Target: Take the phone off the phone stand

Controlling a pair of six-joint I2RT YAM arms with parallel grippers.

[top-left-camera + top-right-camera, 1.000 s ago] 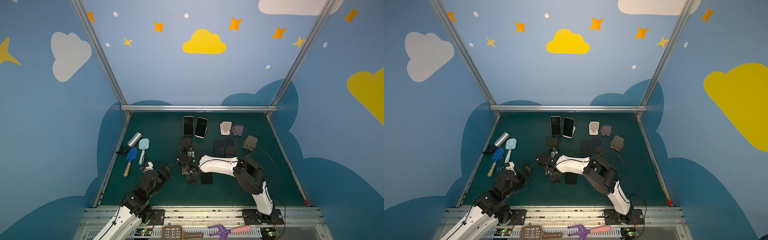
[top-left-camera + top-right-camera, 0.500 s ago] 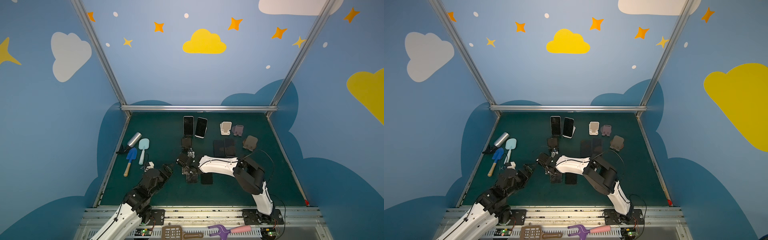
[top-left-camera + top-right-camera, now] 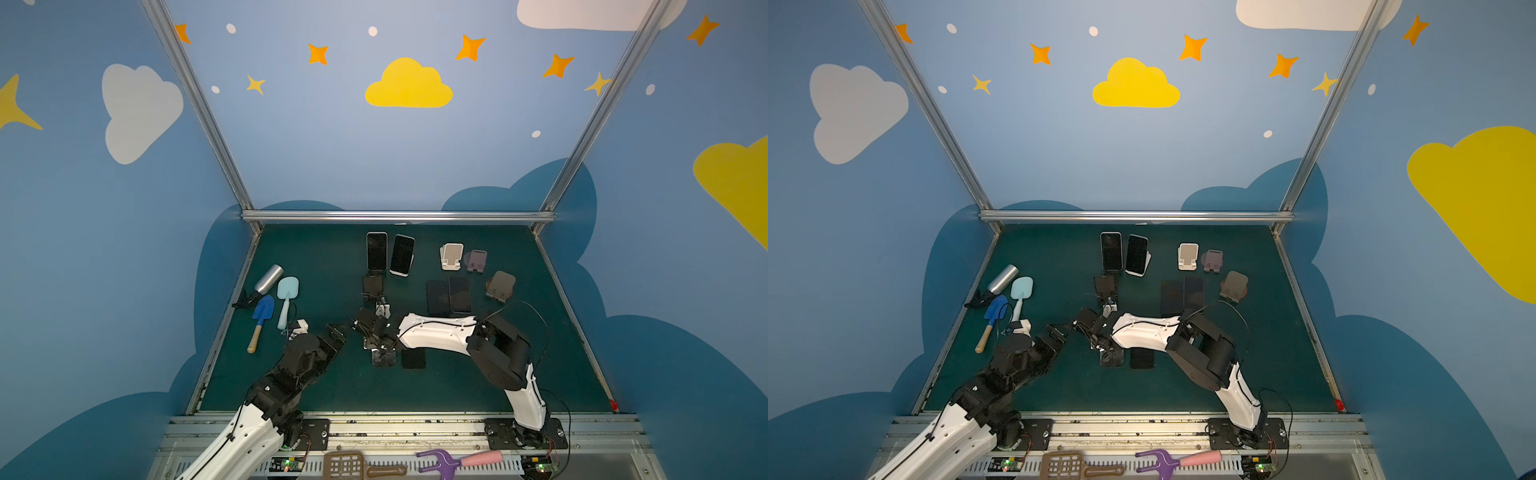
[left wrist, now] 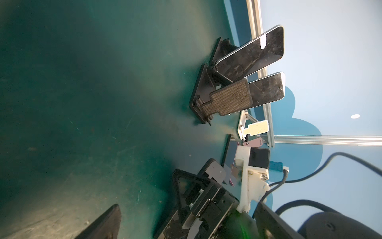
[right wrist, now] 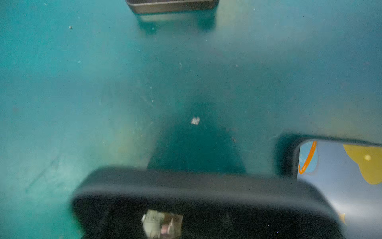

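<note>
I cannot tell if the right pincer [image 3: 379, 338] pinches the phone [image 3: 382, 358] under it. Dropped crooked, it could hit the next phone [image 3: 413, 358]. Left pincer [image 3: 337, 331] is spread.

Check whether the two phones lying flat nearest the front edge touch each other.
Apart. Both top views show a strip of green mat between the reflective phone and the black phone beside it.

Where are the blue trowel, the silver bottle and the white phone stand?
blue trowel [image 3: 263, 309], in a top view, on its blade.
silver bottle [image 3: 269, 277], in a top view, on its body.
white phone stand [image 3: 452, 252], in a top view, on its backrest.
</note>
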